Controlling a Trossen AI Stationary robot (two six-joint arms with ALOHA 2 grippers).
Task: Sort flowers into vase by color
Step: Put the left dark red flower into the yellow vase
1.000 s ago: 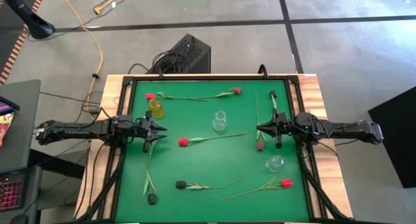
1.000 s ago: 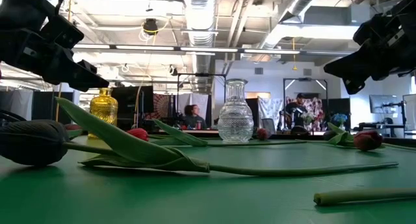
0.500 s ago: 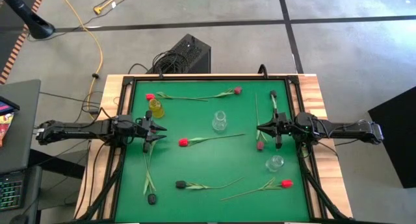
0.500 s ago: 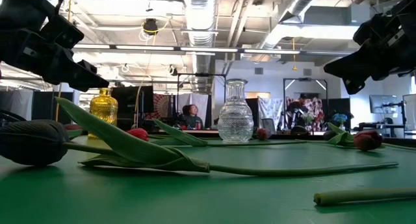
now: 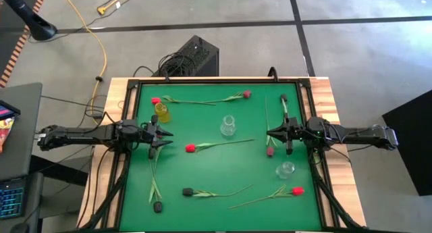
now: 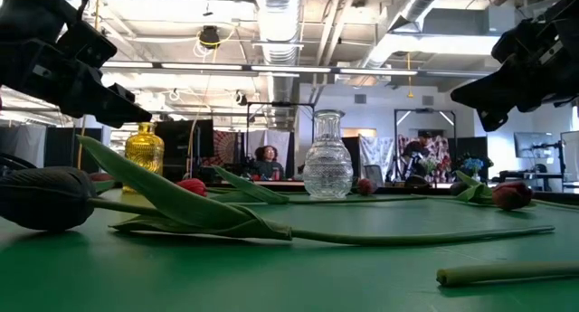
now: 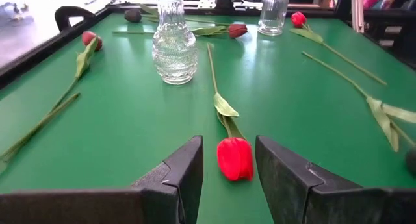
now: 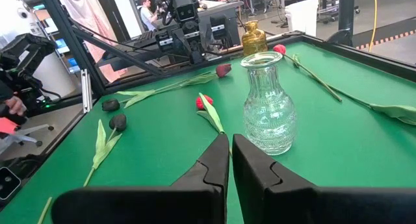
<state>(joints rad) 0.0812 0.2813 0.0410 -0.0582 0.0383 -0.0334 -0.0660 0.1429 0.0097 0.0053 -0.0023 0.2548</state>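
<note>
Tulips (image 5: 220, 144) with thin stems lie around ribbed glass vase (image 5: 229, 127).

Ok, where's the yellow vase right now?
In the high view, the yellow vase stands upright at the mat's far left, beside a red tulip head and just beyond the left hand.

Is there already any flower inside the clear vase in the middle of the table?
No. The clear vase stands empty; through its glass no stem shows. The red tulip lies on the table nearby.
</note>
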